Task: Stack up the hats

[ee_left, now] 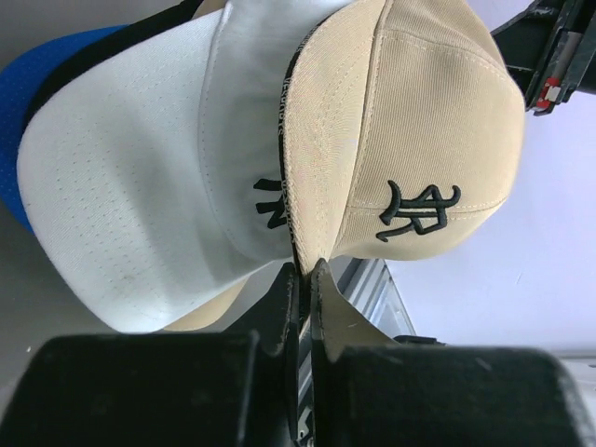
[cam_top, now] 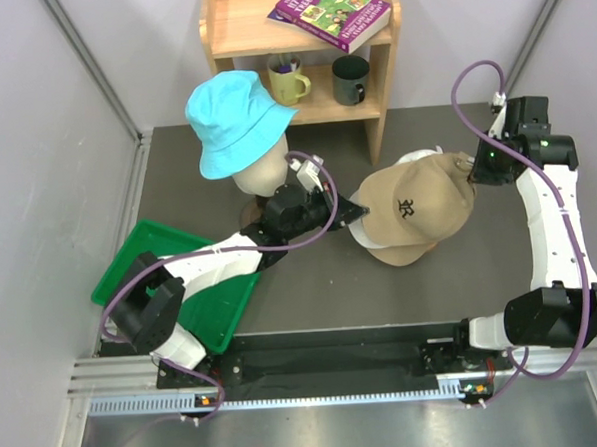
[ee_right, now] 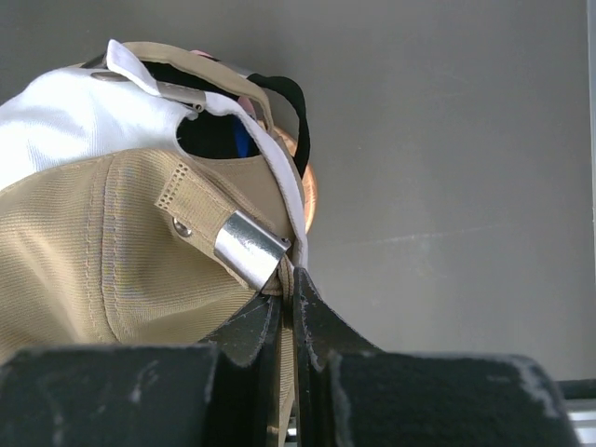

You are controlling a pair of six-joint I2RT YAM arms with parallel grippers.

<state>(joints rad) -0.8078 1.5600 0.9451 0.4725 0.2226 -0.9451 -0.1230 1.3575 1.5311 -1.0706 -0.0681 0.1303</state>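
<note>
Closest to the lens in the left wrist view, the left gripper (ee_left: pixel 304 272) has its two dark fingers pressed together on the brim of the tan cap (ee_left: pixel 428 121), with the black-lined rim pinched between them. Under that brim sits the white cap (ee_left: pixel 130 205), its own brim fanned out to one side. Past it the edges of a black cap (ee_left: pixel 112 47) and a royal blue cap (ee_left: pixel 28 102) show, all nested one inside another. In the right wrist view the right gripper (ee_right: pixel 287 277) is likewise clamped tight, on the tan cap's rear strap just beside its metal buckle (ee_right: pixel 247 250). A curve of the round wooden stand (ee_right: pixel 308 191) shows behind the strap. From above, the pile of caps sits mid-way across the dark table (cam_top: pixel 382 289), the tan one on top, gripped by the left arm at the brim and the right arm at the back. The cyan bucket hat (cam_top: pixel 235 122) sits apart on the mannequin head (cam_top: pixel 266 177), in front of the wooden shelf (cam_top: pixel 385 109), with a green tray (cam_top: pixel 140 254) at the near left.
</note>
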